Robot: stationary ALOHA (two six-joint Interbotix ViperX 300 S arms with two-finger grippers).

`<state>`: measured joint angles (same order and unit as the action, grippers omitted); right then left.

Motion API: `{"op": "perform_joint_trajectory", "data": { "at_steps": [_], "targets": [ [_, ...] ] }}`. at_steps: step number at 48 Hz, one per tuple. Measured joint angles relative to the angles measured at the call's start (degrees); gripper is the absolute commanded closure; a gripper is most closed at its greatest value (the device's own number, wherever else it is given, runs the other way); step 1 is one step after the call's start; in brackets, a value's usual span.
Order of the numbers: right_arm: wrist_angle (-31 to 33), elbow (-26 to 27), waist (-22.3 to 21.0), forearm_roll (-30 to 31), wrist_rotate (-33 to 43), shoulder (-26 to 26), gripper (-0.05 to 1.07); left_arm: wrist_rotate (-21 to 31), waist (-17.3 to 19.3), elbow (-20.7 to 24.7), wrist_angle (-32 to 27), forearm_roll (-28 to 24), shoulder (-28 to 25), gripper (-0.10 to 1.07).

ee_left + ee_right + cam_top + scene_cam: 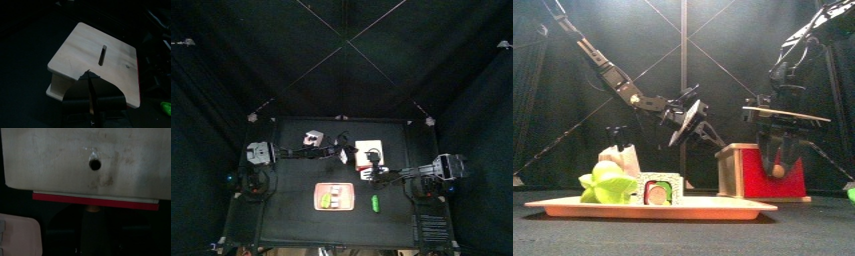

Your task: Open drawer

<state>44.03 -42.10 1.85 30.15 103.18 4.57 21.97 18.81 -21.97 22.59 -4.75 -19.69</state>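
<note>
- Black curtains (225, 60) close in the pen on every side
- Thin pale poles (345, 45) cross overhead against the dark cloth
- A small black bench (291, 205) sits in the middle, dimly lit

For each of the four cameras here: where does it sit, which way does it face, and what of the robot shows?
Top: high overhead, looking down at a slant on the table; both arms show, the drawer between them, the tray nearer the front.
Front: table height at the front edge, looking level; tray close, drawer behind, arms hanging beyond.
Left wrist: on the left arm, facing the drawer's slotted top; left gripper at it.
Right wrist: on the right arm, facing the drawer's top; right gripper below its red edge.
All four share the drawer.
</note>
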Motion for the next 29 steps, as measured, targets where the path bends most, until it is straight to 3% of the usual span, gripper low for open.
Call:
{"op": "perform_joint_trajectory", "data": {
  "at_steps": [29],
  "targets": [
    [0.26,1.05,4.22,-0.79,0.18,0.09,0.51,-0.09,0.18,0.09,0.00,1.67,0.00,0.73]
  ]
}}
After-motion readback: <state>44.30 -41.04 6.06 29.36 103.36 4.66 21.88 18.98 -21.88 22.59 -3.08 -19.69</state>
